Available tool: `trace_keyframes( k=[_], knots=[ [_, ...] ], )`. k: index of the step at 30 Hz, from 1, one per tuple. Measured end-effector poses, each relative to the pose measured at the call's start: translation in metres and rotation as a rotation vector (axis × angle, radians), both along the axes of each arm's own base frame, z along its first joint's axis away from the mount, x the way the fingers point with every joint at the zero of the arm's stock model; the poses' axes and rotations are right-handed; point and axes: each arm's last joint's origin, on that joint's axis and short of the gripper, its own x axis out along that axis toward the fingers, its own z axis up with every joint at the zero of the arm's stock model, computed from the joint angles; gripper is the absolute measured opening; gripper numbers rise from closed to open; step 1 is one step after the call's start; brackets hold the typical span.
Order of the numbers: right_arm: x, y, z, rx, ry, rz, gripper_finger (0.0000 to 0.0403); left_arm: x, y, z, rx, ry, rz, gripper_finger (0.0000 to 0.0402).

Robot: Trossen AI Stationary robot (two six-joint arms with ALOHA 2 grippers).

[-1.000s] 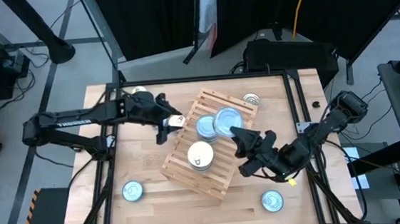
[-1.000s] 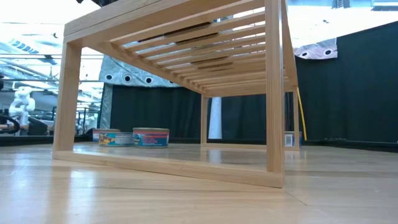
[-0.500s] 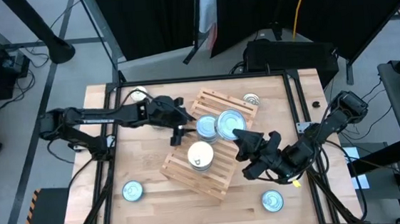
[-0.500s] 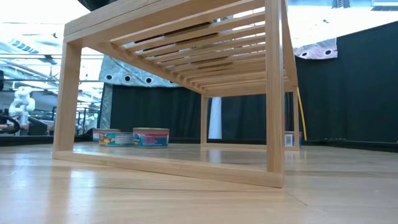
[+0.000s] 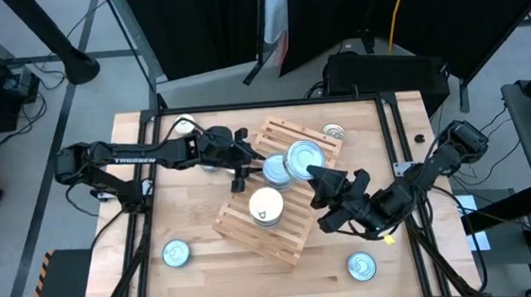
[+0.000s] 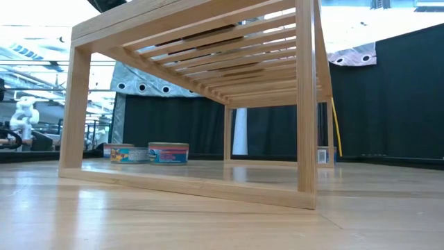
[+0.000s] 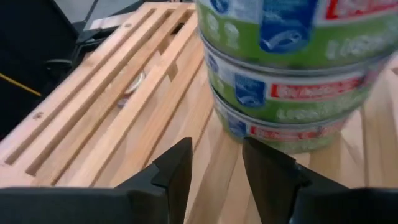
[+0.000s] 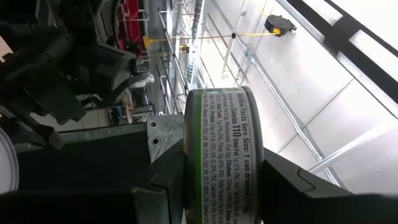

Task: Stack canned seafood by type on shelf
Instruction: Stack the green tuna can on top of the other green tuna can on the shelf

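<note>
Rigid metal tuna tin (image 8: 224, 155), edge-clamped in right gripper (image 5: 318, 184), probably slick; left gripper (image 5: 239, 162) narrow, empty, nine o'clock of stack (image 7: 292, 68).

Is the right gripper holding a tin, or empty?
Holding one: the right gripper is shut on a green-labelled tin, clamped edge-on between its fingers.

Tin (image 8: 224, 155) clamped in right gripper (image 8: 217, 186) carried nutrition print: "Nutrition Facts Serv. Size: 1 can drained", "Calories 110". Left arm (image 5: 134, 161) bore white lettering, unreadable. Stacked tins' (image 7: 292, 68) labels too blurred.
</note>
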Motion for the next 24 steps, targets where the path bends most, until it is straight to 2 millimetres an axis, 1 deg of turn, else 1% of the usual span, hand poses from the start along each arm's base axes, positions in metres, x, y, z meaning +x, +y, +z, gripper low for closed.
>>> trace_keyframes(
  k=[5,8,10,13,15,19,22,24],
  knots=[
    [0.001,-0.002,0.0,0.008,-0.006,-0.003,0.0141,0.005,0.0,-0.003,0.0,-0.014,-0.004,0.0148],
    [0.001,-0.002,0.0,0.019,-0.014,0.001,0.0141,0.009,0.001,-0.001,0.007,-0.058,-0.005,0.0148],
    [0.001,-0.002,0.0,0.039,-0.023,0.004,0.0141,0.009,0.001,-0.005,0.005,-0.036,-0.004,0.0148],
    [0.001,-0.002,-0.001,0.098,-0.046,0.011,0.0141,0.007,0.002,-0.003,0.018,-0.032,0.023,0.0148],
    [0.002,-0.003,-0.004,0.128,-0.053,0.021,0.0141,0.001,0.005,0.003,0.036,-0.03,0.065,0.0148],
    [0.005,-0.004,-0.014,0.129,-0.02,0.024,0.0141,-0.013,0.005,0.023,0.065,-0.08,0.113,0.0148],
    [0.01,-0.011,-0.019,0.105,0.007,0.001,0.0141,-0.026,0.002,0.04,0.067,-0.125,0.119,0.0148],
    [0.016,-0.021,-0.02,0.023,0.044,-0.025,0.0141,-0.034,-0.001,0.051,0.059,-0.17,0.123,0.0148]
  ],
)
